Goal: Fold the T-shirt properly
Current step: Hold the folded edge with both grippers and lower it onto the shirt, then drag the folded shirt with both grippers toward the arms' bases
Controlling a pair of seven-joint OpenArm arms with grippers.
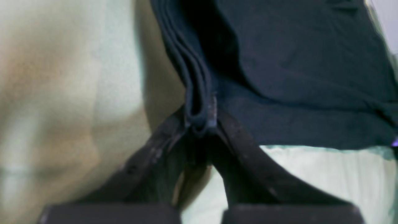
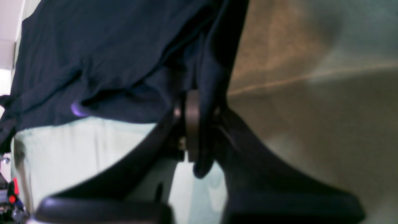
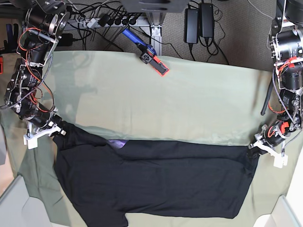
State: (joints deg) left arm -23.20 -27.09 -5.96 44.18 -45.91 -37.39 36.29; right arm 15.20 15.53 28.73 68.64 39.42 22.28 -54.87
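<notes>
The black T-shirt (image 3: 156,182) lies spread across the front of the pale green table cloth (image 3: 165,99), its far edge stretched in a line between the two arms. A purple print patch (image 3: 117,143) peeks out at that edge. My left gripper (image 3: 255,150) is shut on the shirt's right corner; the left wrist view shows layered black cloth (image 1: 199,102) pinched between the fingers. My right gripper (image 3: 57,131) is shut on the shirt's left corner; the right wrist view shows the cloth (image 2: 205,102) clamped, with the purple patch (image 2: 76,109) nearby.
A blue and red tool (image 3: 149,53) lies at the table's far edge. Cables and power bricks (image 3: 199,21) lie on the floor behind the table. White bin edges show at the front left (image 3: 19,203) and front right (image 3: 286,213) corners.
</notes>
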